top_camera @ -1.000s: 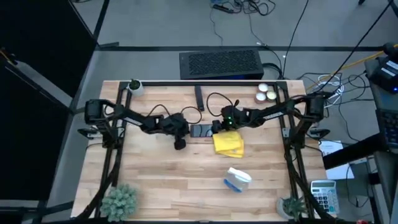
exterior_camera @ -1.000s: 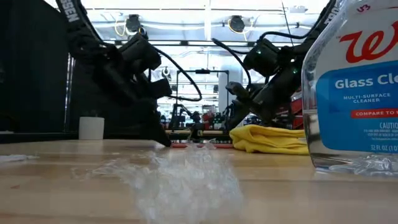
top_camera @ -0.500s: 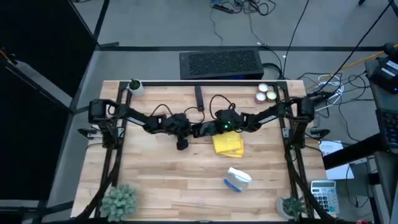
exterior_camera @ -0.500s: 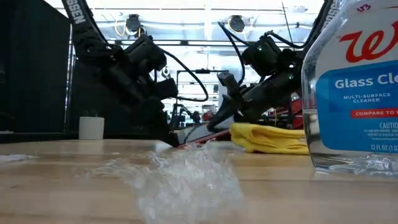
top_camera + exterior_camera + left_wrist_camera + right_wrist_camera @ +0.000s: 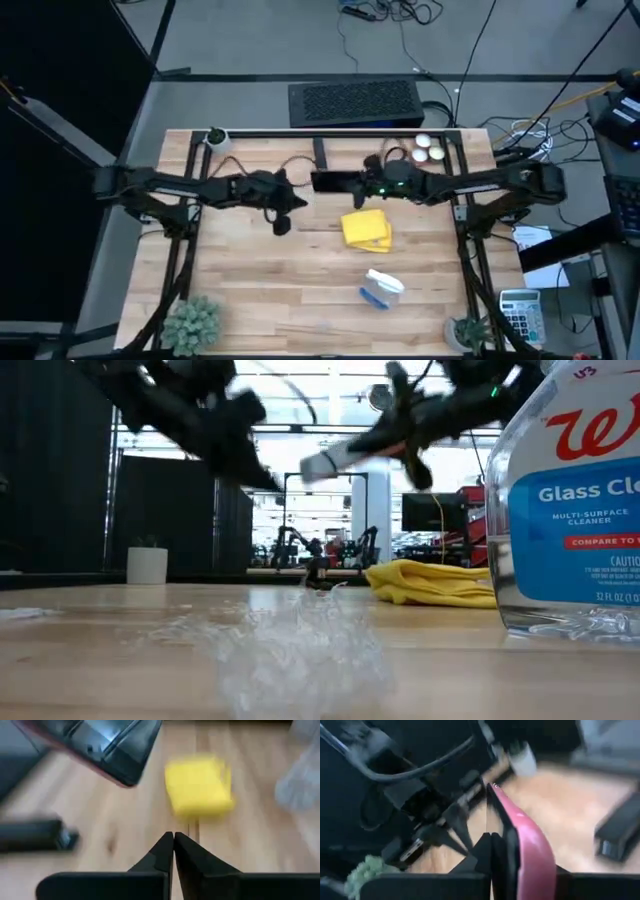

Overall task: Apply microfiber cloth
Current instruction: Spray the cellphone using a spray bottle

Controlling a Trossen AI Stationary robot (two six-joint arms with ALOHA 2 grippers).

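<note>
The yellow microfiber cloth (image 5: pixel 367 228) lies bunched on the table's middle, also seen in the left wrist view (image 5: pixel 200 785) and the low view (image 5: pixel 430 582). A black phone in a pink case (image 5: pixel 335 181) hangs in the air above the far half of the table, with my right gripper (image 5: pixel 362 184) shut on it. My left gripper (image 5: pixel 281 222) hovers shut left of the cloth, its fingertips (image 5: pixel 173 840) holding nothing. My right gripper pinches the phone at its end toward the table's right (image 5: pixel 512 847) between its two fingers, coming level from the right along the phone's length. The pink case hides one finger. The phone (image 5: pixel 340 455) is clear of the table, its free end tilted down.
A clear glass-cleaner bottle (image 5: pixel 382 288) lies near the front, close to the low camera (image 5: pixel 570 500). A black bar (image 5: pixel 320 155) and small round white items (image 5: pixel 428 148) sit at the far edge. Plants (image 5: pixel 190 322) (image 5: pixel 468 330) stand at the near corners.
My right gripper has shut on the phone and lifted it off the table, up and toward the far edge. My left gripper, still shut, has risen from the table.
</note>
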